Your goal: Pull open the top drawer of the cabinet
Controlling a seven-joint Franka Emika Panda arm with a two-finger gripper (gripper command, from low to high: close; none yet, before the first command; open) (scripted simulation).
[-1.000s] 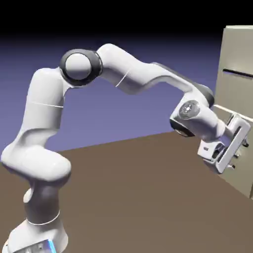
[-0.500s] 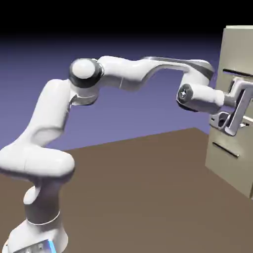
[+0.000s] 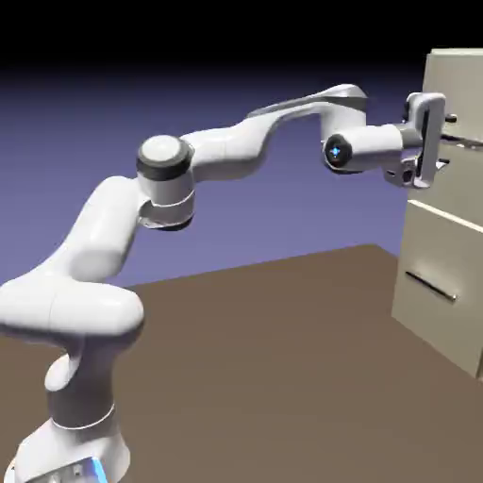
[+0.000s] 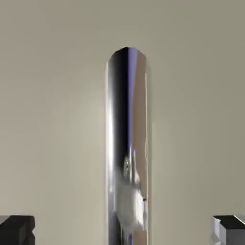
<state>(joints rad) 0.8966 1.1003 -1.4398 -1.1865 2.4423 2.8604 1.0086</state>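
White arm, one, my two jaws (image 4: 123, 230) wide apart and empty, one shiny bar handle (image 4: 127, 148) between them

Simulated robot workspace, rendered rather than photographed. A plain brown worktop (image 3: 245, 377) spans the lower part of the exterior view, beneath a smooth blue-violet backdrop (image 3: 283, 208) that darkens to black toward 12 o'clock. A white jointed robot arm (image 3: 94, 226) rises at 8 o'clock; a beige cabinet (image 3: 443, 274) with metal bar handles (image 3: 430, 286) stands at 3 o'clock. Flat, untextured surfaces and mirror-like reflections on the bar in the hand view mark the rendering.
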